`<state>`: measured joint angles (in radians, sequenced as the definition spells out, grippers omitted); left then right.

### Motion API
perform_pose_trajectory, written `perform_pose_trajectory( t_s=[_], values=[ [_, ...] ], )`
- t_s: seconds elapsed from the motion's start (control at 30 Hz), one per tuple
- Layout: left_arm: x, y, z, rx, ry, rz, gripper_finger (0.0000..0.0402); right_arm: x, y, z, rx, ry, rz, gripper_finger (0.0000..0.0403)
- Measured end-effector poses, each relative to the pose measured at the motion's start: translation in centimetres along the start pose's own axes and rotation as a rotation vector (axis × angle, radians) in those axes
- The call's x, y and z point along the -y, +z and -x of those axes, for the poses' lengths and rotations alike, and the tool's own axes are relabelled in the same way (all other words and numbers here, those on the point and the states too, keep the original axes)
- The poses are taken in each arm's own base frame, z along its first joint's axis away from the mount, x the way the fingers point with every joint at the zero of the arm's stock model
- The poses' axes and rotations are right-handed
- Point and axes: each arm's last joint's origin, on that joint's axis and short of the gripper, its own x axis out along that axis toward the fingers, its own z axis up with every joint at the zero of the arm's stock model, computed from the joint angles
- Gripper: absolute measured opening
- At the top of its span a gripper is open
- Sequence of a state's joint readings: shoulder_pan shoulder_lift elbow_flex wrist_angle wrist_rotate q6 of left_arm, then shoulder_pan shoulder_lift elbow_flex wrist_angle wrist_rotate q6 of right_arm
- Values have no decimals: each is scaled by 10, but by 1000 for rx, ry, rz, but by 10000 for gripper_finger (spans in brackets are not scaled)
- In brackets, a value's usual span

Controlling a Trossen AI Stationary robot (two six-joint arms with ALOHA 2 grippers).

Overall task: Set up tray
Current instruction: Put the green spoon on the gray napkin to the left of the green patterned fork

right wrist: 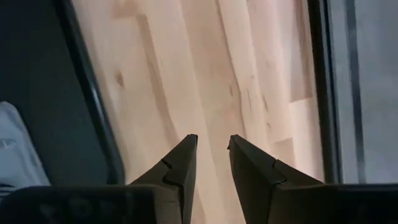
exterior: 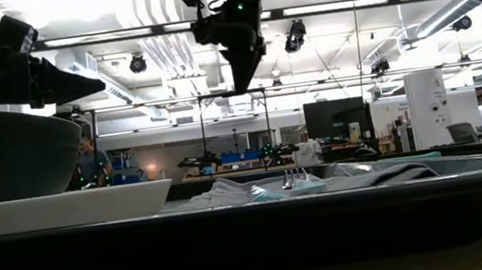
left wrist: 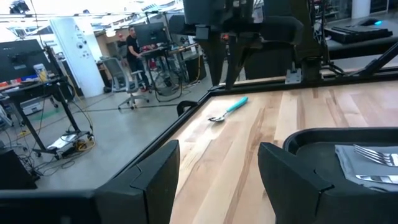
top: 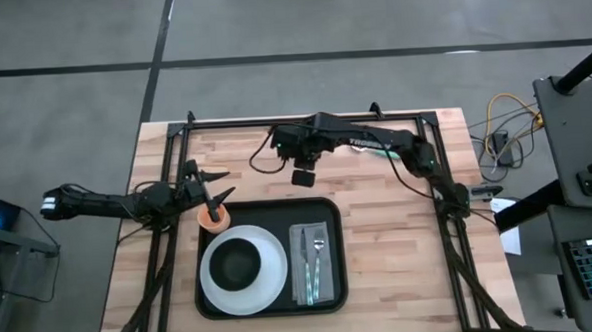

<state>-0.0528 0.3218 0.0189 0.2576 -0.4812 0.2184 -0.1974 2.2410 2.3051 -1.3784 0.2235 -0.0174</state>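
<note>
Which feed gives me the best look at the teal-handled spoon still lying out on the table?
The left wrist view: the spoon lies unobstructed on bare wood beyond the tray, bowl and handle both clear. In the high view it is a teal sliver mostly hidden under the right arm. The low and right wrist views do not show it.

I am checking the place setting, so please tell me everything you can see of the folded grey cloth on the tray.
The small grey folded cloth is a soft, fabric-looking rectangle, folded long and narrow. It lies flat inside the large flat black rectangular tray, in its right part, beside the round white plate; whether they touch cannot be told. A metal fork and other cutlery with light teal handles rest on top of it. In the low view its folds look slightly rumpled. Neither tool touches it.
</note>
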Motion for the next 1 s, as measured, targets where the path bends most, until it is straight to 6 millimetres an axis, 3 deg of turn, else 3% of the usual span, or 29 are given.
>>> perform_pose_trajectory(
  t_s=[0.2, 0.7, 1.0],
  values=[
    [0, 0, 0, -1, 0, 0, 198, 17, -17, -12, 43, 149, 12, 91],
    [1, -3, 0, -6, -1, -3, 198, 41, -139, 2, 166, 122, -25, 89],
    [1, -3, 0, -7, -2, -4, 198, 58, -187, -8, 179, 100, -96, 131]
  ],
)
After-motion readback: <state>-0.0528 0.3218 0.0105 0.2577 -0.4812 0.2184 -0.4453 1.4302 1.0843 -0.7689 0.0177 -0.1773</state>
